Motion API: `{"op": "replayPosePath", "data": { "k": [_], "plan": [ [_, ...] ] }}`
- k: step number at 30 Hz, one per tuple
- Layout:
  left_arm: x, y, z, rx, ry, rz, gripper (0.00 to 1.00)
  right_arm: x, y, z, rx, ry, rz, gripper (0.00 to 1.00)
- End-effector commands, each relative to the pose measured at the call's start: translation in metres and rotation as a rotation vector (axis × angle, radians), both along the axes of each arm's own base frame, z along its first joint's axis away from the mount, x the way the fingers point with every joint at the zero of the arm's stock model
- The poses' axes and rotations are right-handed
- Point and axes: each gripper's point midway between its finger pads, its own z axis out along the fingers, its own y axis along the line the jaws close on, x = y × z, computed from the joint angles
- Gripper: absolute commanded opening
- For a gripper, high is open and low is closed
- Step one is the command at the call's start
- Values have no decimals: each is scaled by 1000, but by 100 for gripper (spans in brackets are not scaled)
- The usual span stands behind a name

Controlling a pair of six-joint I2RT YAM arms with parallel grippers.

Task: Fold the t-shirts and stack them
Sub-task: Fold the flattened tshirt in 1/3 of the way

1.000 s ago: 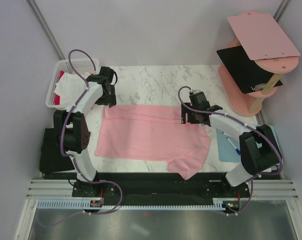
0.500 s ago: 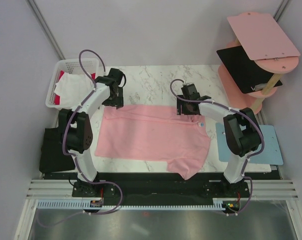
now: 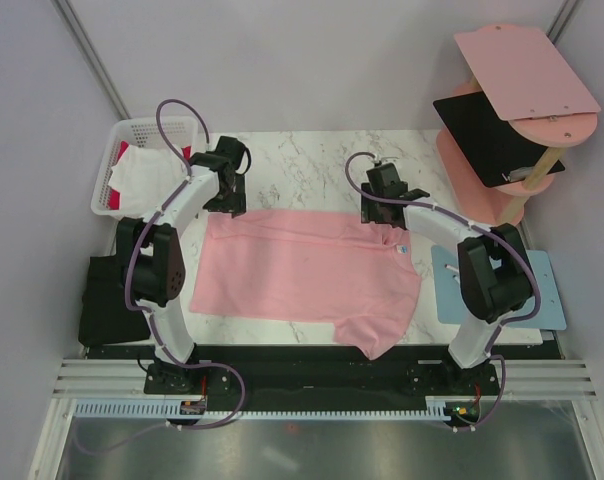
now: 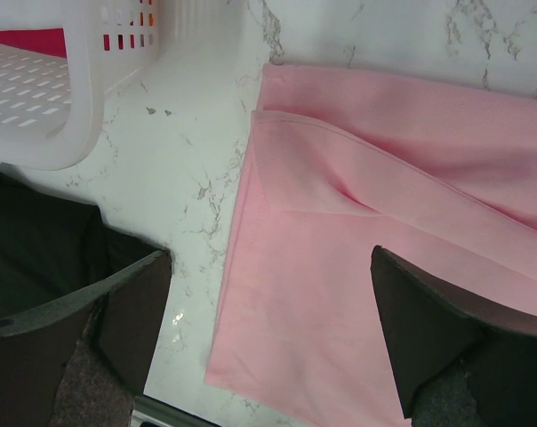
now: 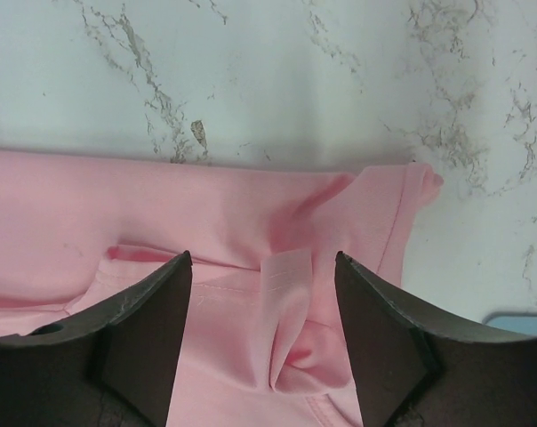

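Observation:
A light pink t-shirt (image 3: 307, 270) lies spread flat on the marble table. My left gripper (image 3: 227, 200) hovers over its far left corner, jaws wide open with nothing between them; in the left wrist view the gripper (image 4: 268, 334) stands above the shirt's (image 4: 384, 178) folded left edge. My right gripper (image 3: 382, 213) is at the shirt's far right corner. There its open gripper (image 5: 264, 338) straddles a bunched fold (image 5: 291, 329) of the pink cloth without touching it. White and red shirts (image 3: 142, 175) fill the basket. A black shirt (image 3: 487, 135) rests on the shelf.
A white basket (image 3: 132, 135) stands at the table's far left, seen also as the basket (image 4: 64, 107) in the left wrist view. Dark cloth (image 3: 107, 300) lies off the left edge. A pink shelf (image 3: 527, 75) stands at the far right. A light blue mat (image 3: 502, 290) lies by the right arm.
The right arm has moved its gripper slightly forward at the shirt's far right corner. The left gripper has shifted slightly to the right. The shirt has not moved.

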Motion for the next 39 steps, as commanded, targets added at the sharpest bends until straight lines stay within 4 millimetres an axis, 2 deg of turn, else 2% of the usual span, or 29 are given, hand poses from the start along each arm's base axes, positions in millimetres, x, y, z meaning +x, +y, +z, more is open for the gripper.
{"op": "replayPosePath", "data": {
  "k": [1, 2, 5, 9, 11, 13, 14, 16, 17, 18, 19, 21, 22, 23, 24, 25, 27, 28, 29, 30, 32, 33, 35, 36, 37, 38, 39],
  "plan": [
    [3, -1, -5, -6, -17, 24, 100, 5, -1, -4, -32, 7, 4, 72],
    [3, 0, -5, -4, -18, 23, 100, 5, -1, -14, -42, 33, 5, 72],
    [2, 1, -2, -1, -23, 23, 100, 3, -2, -27, -50, 71, 8, 71],
    [1, 2, -2, 3, -23, 22, 100, 1, -1, -31, -50, 85, 10, 44],
    [0, 3, -1, 6, -22, 26, 100, 0, -3, -32, -60, 92, 7, 40],
    [0, 2, -2, 4, -21, 25, 100, 1, -3, -28, -62, 84, 5, 20],
    [0, 2, -3, 5, -20, 25, 100, 1, -2, -26, -54, 81, 10, 7],
    [-1, 2, -3, 3, -20, 26, 100, 0, 1, -24, -38, 79, 30, 1],
    [-1, 2, -3, 3, -18, 26, 100, 1, 7, -14, -10, 52, 49, 0],
    [-1, 3, -3, 4, -19, 26, 100, -3, 7, -12, 1, 46, 51, 0],
    [-1, 2, -3, 3, -18, 26, 100, -3, 6, 3, 20, 6, 49, 0],
    [-3, 2, -4, 3, -14, 25, 100, -9, 6, 10, 34, -16, 56, 0],
    [-3, 2, -4, 3, -13, 25, 100, -10, 5, 25, 48, -52, 53, 0],
    [-3, 2, -5, 2, -11, 23, 100, -14, 5, 30, 61, -61, 59, 0],
    [-4, 3, -6, 3, -10, 28, 100, -22, 4, 28, 66, -55, 61, 0],
    [-3, 2, -6, 1, -11, 27, 100, -26, 3, 43, 92, -88, 60, 0],
    [-3, 2, -8, -1, -8, 31, 99, -42, 7, 41, 140, -83, 86, 0],
    [-3, 1, -8, -3, -10, 31, 99, -47, 8, 51, 173, -106, 90, 0],
    [-3, 1, -8, -5, -7, 34, 99, -62, 12, 39, 206, -65, 104, 1],
    [-4, 0, -10, -7, -4, 31, 99, -69, 12, 41, 231, -66, 103, 1],
    [-3, -1, -10, -9, -4, 30, 99, -92, 11, 24, 257, -2, 97, 3],
    [-3, -1, -11, -9, -2, 30, 99, -101, 12, 26, 283, 9, 101, 4],
    [-5, -1, -12, -9, 2, 34, 99, -125, 13, 12, 310, 83, 126, 18],
    [-5, -1, -13, -9, 3, 36, 99, -134, 17, 11, 332, 103, 145, 31],
    [-5, -1, -14, -10, 6, 37, 100, -142, 18, 15, 353, 109, 162, 47],
    [-6, -1, -15, -12, 7, 37, 100, -146, 17, 15, 354, 110, 165, 54],
    [-6, -2, -15, -14, 7, 38, 100, -144, 12, 25, 342, 64, 157, 59]
  ]
}}
